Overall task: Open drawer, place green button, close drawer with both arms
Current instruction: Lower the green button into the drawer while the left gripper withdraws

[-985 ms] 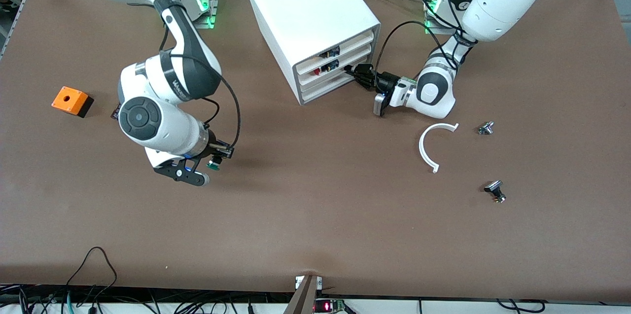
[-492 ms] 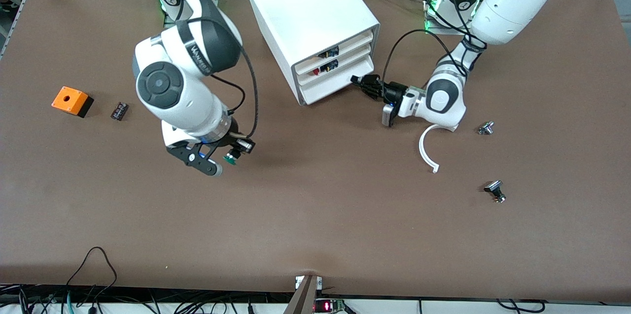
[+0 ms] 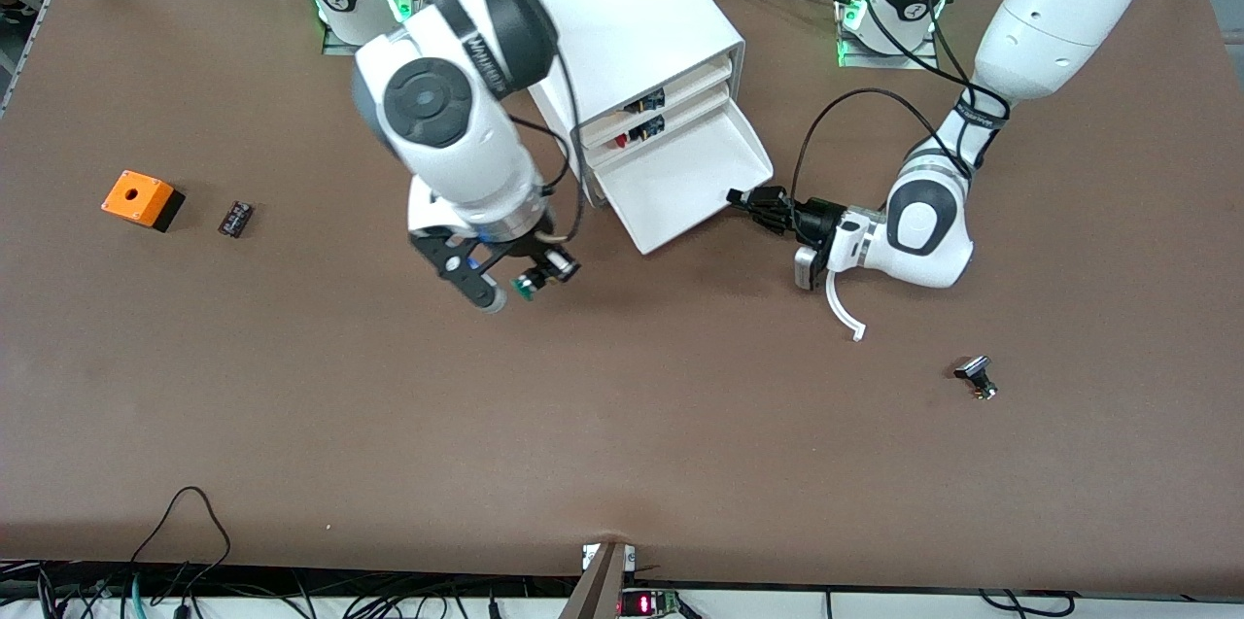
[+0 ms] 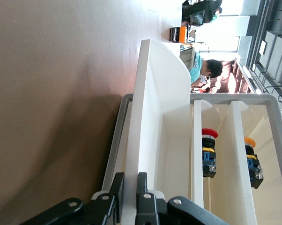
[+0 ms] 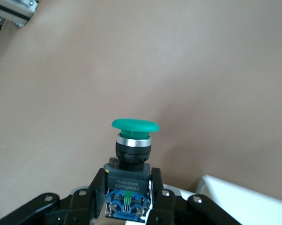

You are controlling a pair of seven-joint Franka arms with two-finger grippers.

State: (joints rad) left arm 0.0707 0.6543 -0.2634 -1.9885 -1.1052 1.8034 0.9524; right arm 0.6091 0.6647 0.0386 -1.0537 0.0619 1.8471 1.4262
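Observation:
The drawer (image 3: pixel 680 174), lowermost of the white cabinet (image 3: pixel 612 17), stands pulled out and shows no contents. My left gripper (image 3: pixel 746 200) is shut on the drawer's front wall; in the left wrist view its fingers (image 4: pixel 142 187) clamp the thin white wall (image 4: pixel 152 117) from both sides. My right gripper (image 3: pixel 525 284) is shut on the button (image 3: pixel 530 285), over the bare table beside the drawer's front corner. In the right wrist view the button (image 5: pixel 134 140) has a green cap and black body, held between the gripper's jaws (image 5: pixel 129 192).
The two upper drawers hold a red-capped button (image 4: pixel 209 152) and a yellow-capped one (image 4: pixel 251 157). An orange box (image 3: pixel 142 199) and a small black part (image 3: pixel 235 218) lie toward the right arm's end. A white curved piece (image 3: pixel 844 303) and a silver-and-black part (image 3: pixel 976 376) lie toward the left arm's end.
The left gripper has pulled the lowermost drawer out from the cabinet. The right gripper has carried the button across the table toward the drawer.

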